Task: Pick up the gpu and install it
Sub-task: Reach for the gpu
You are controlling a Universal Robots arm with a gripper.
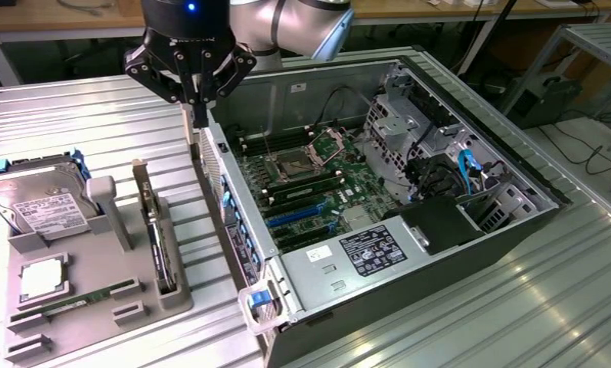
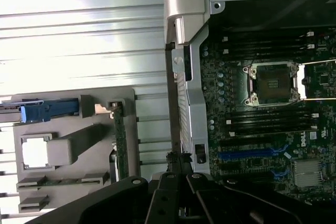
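Task barely begun, by the look of it. gpu [image 1: 160,241] stands on edge in its slot in the grey holder tray [image 1: 85,326], pale bracket end uppermost, on the exterior view's left of the open computer case [image 1: 510,165]; in the wrist view it shows edge-on as a narrow green strip [image 2: 120,140]. Nothing touches it. Gripper [image 1: 198,121] hangs above the ribbed metal surface [image 1: 90,115], at the near wall of the case, between tray and case and up past the card's bracket end, well apart from the card itself. Fingers clenched together and empty, nothing between them. Hard drive [image 1: 41,205], processor chip [image 1: 41,274] and RAM stick [image 1: 80,296] sit in their own places on the tray. Inside the case the motherboard [image 1: 316,184] lies exposed; blue expansion slots [image 1: 297,215] are bare, no card seated. Judgement: neither the pick-up nor the install is done; both steps remain in full, with the arm not yet over the card.
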